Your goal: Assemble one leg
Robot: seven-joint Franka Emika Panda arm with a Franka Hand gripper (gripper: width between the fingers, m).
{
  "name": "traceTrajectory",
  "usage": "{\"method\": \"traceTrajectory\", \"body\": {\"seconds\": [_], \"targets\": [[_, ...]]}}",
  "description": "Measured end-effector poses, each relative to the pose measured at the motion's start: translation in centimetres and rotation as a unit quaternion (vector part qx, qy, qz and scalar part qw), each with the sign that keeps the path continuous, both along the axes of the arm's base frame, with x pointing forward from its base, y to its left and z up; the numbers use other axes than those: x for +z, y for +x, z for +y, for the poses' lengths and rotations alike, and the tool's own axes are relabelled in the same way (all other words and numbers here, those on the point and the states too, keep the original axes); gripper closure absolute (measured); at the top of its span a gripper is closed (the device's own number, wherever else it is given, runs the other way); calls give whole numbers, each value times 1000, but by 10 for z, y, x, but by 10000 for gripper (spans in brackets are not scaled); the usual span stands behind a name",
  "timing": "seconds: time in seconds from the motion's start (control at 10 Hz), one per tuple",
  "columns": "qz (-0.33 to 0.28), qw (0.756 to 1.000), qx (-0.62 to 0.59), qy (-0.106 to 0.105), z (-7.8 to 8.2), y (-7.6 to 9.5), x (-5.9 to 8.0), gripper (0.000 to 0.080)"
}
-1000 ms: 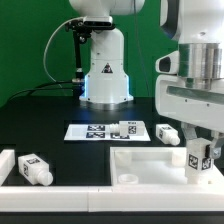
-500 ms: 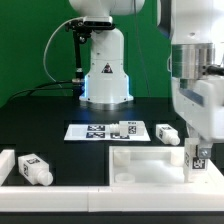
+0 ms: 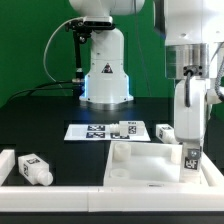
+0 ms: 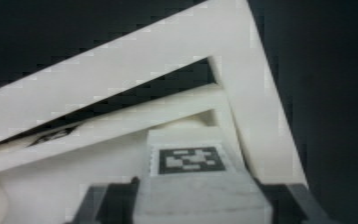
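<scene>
Gripper (image 3: 190,150) pinching leg (image 3: 191,160), long axis upright, standing on panel (image 3: 140,160) at its near right corner.

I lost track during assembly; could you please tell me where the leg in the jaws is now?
In the exterior view, the leg is at lower right, held upright in the gripper on the white panel.

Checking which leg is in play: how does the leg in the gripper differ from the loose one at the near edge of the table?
The held leg stands upright in the gripper, on the white panel; the loose leg lies on its side on the table. The held leg is at the exterior view's right, the loose leg at its left. Both are white pegs bearing square tags.
</scene>
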State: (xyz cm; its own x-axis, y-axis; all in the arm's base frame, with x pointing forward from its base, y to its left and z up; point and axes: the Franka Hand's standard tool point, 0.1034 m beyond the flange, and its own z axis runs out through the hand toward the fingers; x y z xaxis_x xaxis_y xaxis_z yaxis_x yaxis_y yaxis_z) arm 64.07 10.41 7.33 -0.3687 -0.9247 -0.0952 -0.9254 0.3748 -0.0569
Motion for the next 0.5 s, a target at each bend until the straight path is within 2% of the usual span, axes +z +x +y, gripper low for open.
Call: {"method": "traceTrajectory", "body": {"seconds": [0.1,0.2,0.3,0.4,0.5], "targets": [[0,1000,3,0,0,0,0,442],[-1,1000,5,0,2,0,2,254],[-13,1000,17,5,9,5,17,254],[-24,999,25,10,12,8,34,171],[-26,999,26,10,12,9,36,154]]}}
